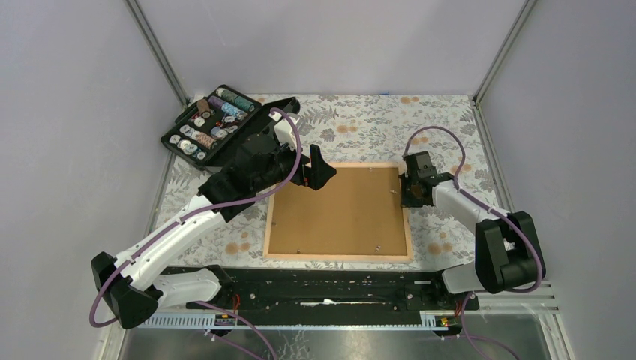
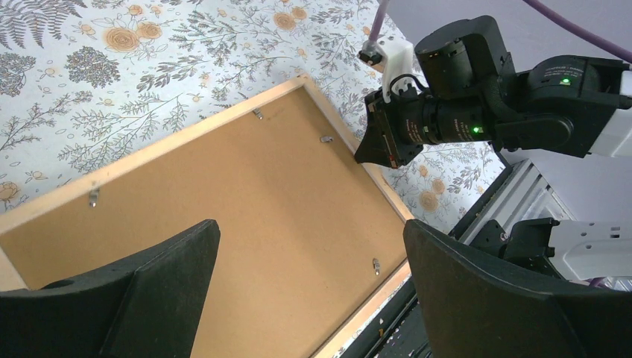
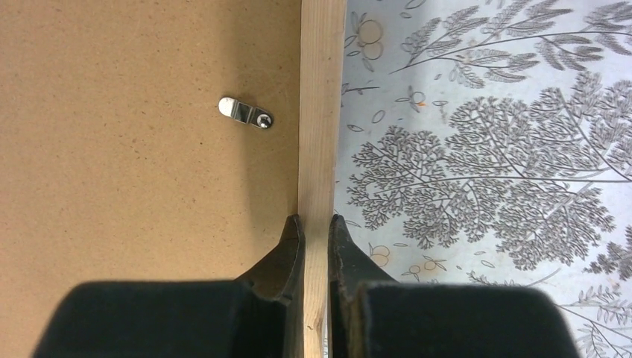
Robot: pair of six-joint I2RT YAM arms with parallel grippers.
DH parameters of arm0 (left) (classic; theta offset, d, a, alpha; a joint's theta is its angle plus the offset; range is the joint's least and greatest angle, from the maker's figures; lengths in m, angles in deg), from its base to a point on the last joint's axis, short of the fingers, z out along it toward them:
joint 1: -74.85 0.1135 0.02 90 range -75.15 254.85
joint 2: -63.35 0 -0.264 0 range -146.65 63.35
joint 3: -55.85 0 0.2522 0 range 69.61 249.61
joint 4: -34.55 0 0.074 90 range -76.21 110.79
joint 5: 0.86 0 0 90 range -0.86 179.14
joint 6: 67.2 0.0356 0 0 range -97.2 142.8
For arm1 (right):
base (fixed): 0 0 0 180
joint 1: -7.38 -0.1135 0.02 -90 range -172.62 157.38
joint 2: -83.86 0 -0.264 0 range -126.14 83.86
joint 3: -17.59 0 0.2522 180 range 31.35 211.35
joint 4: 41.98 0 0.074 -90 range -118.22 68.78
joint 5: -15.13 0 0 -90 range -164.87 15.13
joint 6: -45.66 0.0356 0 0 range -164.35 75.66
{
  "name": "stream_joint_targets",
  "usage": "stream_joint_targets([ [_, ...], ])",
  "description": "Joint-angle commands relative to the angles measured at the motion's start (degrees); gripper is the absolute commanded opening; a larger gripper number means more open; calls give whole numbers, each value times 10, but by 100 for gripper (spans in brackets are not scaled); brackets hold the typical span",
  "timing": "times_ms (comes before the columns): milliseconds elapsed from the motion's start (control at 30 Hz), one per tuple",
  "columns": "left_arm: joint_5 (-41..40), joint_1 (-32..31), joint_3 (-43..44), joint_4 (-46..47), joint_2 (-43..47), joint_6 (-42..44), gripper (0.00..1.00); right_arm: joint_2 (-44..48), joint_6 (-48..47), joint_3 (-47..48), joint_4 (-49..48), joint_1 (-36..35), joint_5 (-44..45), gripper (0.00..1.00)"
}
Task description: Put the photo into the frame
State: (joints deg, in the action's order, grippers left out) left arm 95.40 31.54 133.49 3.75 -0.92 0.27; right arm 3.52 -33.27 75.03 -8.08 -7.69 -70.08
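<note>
The pale wood frame [image 1: 337,257] lies face down on the flowered cloth, with the brown backing board [image 1: 337,210] set in it under small metal clips [image 3: 246,112]. The photo is hidden from view. My right gripper [image 1: 409,191] is shut on the frame's right rail [image 3: 320,112], one finger on each side of the wood; in the right wrist view the gripper [image 3: 317,218] sits just below a clip. My left gripper [image 1: 315,169] is open and empty, hovering over the frame's far left corner. In the left wrist view the gripper [image 2: 311,224] spans the board [image 2: 261,194].
An open black case [image 1: 217,124] with spools and small round parts sits at the far left, close behind my left arm. A black rail [image 1: 330,289] runs along the near edge. Grey walls enclose the table on three sides.
</note>
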Motion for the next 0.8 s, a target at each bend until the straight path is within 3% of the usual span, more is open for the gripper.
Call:
stream_joint_targets([
  [0, 8, 3, 5, 23, 7, -3, 99, -17, -10, 29, -27, -2, -30, 0],
  [300, 2, 3, 7, 20, 3, 0, 99, -56, 33, 86, -8, -1, 11, 2],
  [400, 2, 3, 6, 21, 4, -1, 99, -48, 32, 92, 5, -1, 18, 41],
  [433, 4, 3, 7, 21, 3, -1, 99, -40, 32, 93, 9, -1, 20, 48],
  [633, 10, 3, 7, 22, 2, -2, 99, -39, 43, 116, 32, -1, 11, 72],
  [767, 5, 3, 6, 22, 1, 0, 99, -88, 25, 155, 42, -1, 0, 75],
])
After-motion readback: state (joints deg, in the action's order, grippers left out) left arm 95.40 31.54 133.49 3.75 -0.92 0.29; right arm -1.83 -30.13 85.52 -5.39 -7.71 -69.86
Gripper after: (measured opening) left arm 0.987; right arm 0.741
